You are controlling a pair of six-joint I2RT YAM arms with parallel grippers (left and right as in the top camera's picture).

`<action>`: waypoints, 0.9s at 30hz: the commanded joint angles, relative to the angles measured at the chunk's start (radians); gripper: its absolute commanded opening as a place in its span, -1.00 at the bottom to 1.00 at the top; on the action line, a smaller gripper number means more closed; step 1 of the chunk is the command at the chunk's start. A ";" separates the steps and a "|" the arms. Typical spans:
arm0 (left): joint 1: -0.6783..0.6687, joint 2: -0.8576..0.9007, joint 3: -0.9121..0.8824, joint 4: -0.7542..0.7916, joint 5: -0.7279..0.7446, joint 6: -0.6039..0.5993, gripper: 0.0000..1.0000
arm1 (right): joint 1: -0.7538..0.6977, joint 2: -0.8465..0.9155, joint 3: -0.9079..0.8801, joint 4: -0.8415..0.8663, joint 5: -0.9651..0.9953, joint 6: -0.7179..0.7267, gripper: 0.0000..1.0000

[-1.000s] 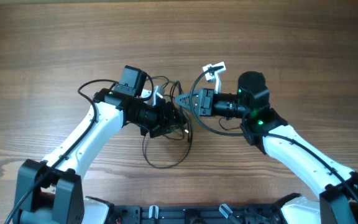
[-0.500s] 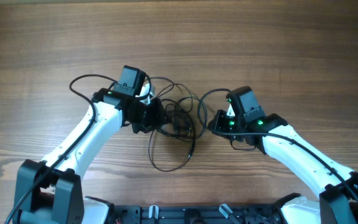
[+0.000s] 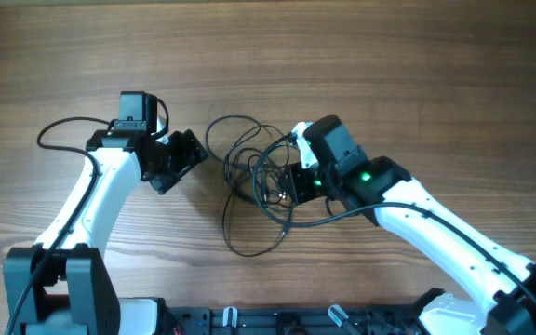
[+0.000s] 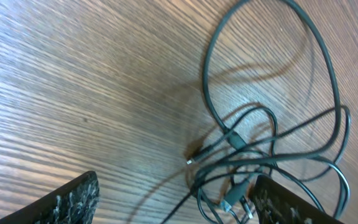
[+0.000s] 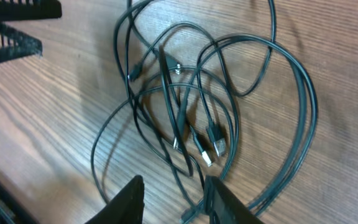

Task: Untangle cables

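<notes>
A wooden worktop [image 3: 417, 56] is shown, the cables [image 3: 249, 186] heaped at its centre. The left hand [image 3: 180, 156] is held open beside them, the right hand [image 5: 174, 200] parted above; several strands may be pinched together, tightening knots.

No lettering, label, brand, number or sign is showing legibly anywhere, whether on the cables [image 3: 261, 175], on the table [image 3: 435, 65] or on the white arms [image 3: 445, 223]
</notes>
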 commanded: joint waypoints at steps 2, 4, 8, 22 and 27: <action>0.003 -0.018 -0.001 -0.013 -0.038 0.005 0.63 | 0.023 0.139 0.013 0.092 0.051 -0.011 -0.32; 0.002 -0.018 -0.001 -0.017 -0.038 0.005 0.64 | 0.023 0.200 0.013 0.117 0.051 0.019 -0.39; 0.000 -0.016 -0.001 -0.016 -0.038 0.005 0.74 | 0.023 0.215 0.013 0.137 -0.063 0.040 -0.91; -0.143 0.102 -0.001 0.083 -0.085 0.027 0.76 | 0.022 -0.161 0.030 0.138 -0.139 0.039 -0.91; -0.143 0.212 -0.001 0.100 -0.085 0.027 0.77 | 0.022 -0.261 0.040 0.124 0.014 0.005 -0.91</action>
